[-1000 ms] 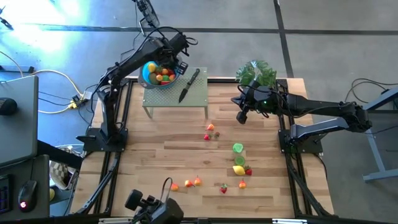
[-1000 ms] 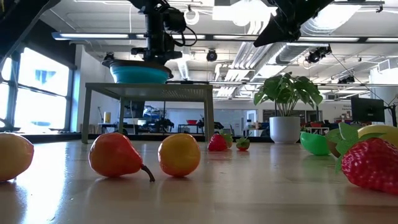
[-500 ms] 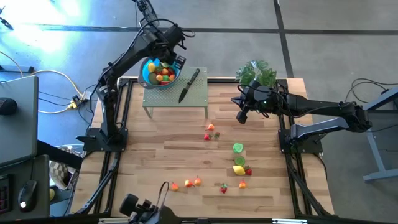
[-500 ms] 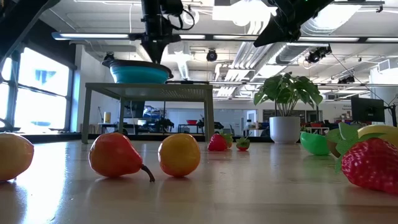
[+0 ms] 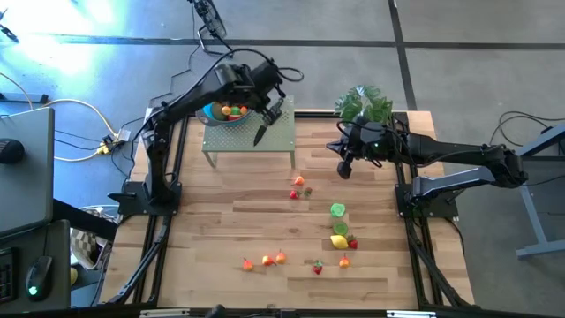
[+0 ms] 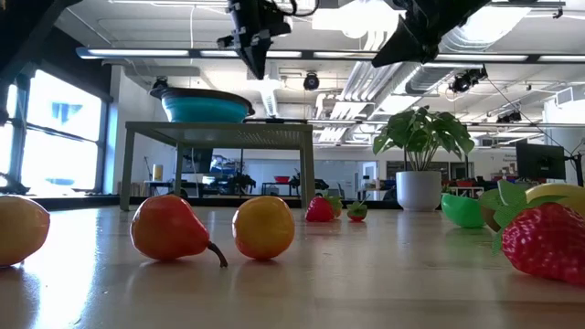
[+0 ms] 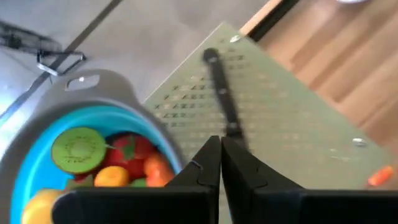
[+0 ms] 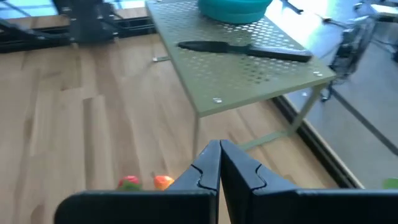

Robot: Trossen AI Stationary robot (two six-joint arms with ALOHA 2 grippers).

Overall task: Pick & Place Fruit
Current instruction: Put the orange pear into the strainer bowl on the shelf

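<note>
Small toy fruit pieces (image 5: 339,237) lie scattered toward the wooden counter's (image 5: 212,230) near edge: light, rigid, smooth; grasp across the widest part. Left pincer (image 5: 272,109) shut, empty; right pincer (image 5: 343,168) likewise.

high view: looks straight down from far up, sees the whole wooden table (image 5: 265,221) | low view: sits right on the tabletop, looks level across it, fruit (image 6: 169,228) very near | wrist views: each looks past its own closed fingers | shared: all four see the small green stand (image 5: 252,137).
</note>
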